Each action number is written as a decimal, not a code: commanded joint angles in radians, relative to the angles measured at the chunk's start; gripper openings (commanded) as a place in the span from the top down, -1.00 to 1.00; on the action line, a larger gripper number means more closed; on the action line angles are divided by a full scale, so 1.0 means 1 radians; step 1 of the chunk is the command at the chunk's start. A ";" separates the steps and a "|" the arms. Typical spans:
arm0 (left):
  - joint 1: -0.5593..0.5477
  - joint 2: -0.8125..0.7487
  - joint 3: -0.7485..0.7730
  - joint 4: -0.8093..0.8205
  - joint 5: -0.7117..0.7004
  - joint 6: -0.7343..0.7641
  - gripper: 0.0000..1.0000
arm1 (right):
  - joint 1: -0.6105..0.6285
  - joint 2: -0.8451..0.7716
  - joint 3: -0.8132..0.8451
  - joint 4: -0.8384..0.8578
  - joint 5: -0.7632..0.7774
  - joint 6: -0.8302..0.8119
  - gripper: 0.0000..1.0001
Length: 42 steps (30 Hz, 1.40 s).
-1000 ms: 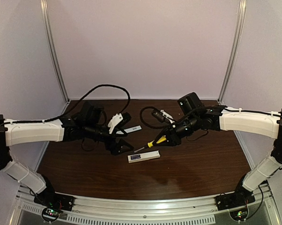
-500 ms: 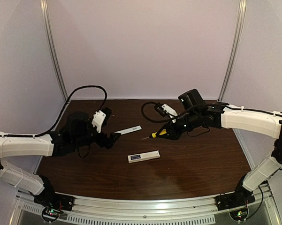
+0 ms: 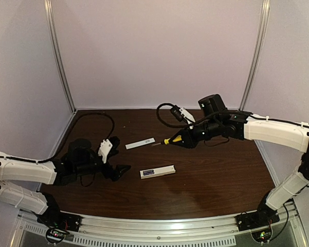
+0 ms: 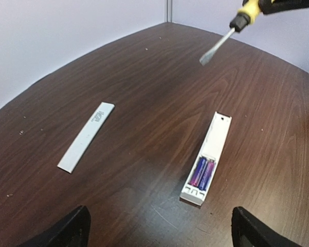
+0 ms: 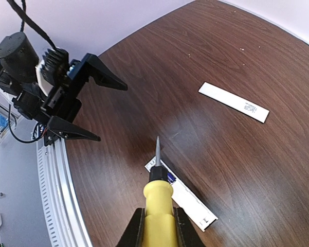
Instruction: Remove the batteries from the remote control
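Two batteries [image 4: 202, 173] are seen seated in one remote control [image 4: 207, 157] (mid-table). One screwdriver [image 3: 174, 139] is clamped by the right gripper [image 3: 183, 140]; the left gripper [image 3: 118, 171] is spread wide, empty.

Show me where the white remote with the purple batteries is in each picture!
Top external: the remote control lies at table centre, between both arms.
Left wrist: remote at lower right, batteries showing near its close end.
Right wrist: remote at bottom centre, partly behind the screwdriver.
Shared landmark: the flat white cover strip lying nearby.
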 commanded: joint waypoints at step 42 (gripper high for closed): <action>-0.029 0.670 0.219 0.270 0.273 0.329 0.28 | -0.013 -0.183 -0.094 -0.014 0.053 0.017 1.00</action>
